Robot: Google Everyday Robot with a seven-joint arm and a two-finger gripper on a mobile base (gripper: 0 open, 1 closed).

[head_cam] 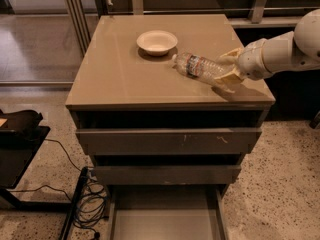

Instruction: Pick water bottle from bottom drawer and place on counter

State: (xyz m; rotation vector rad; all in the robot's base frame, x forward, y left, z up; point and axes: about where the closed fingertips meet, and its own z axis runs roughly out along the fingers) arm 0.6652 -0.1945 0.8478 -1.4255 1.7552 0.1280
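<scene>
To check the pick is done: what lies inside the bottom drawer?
Only bare grey floor shows in the bottom drawer; its back is hidden under the cabinet, its front cut off. The gripper is letting go of the water bottle at the right side of the counter.

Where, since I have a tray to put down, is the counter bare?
On the counter, the left half, from the left edge to the bowl and bottle, is bare, and so is the front strip ahead of the bottle. The right side is crowded: the gripper is letting go of the bottle there. The open bottom drawer shows bare floor.
</scene>
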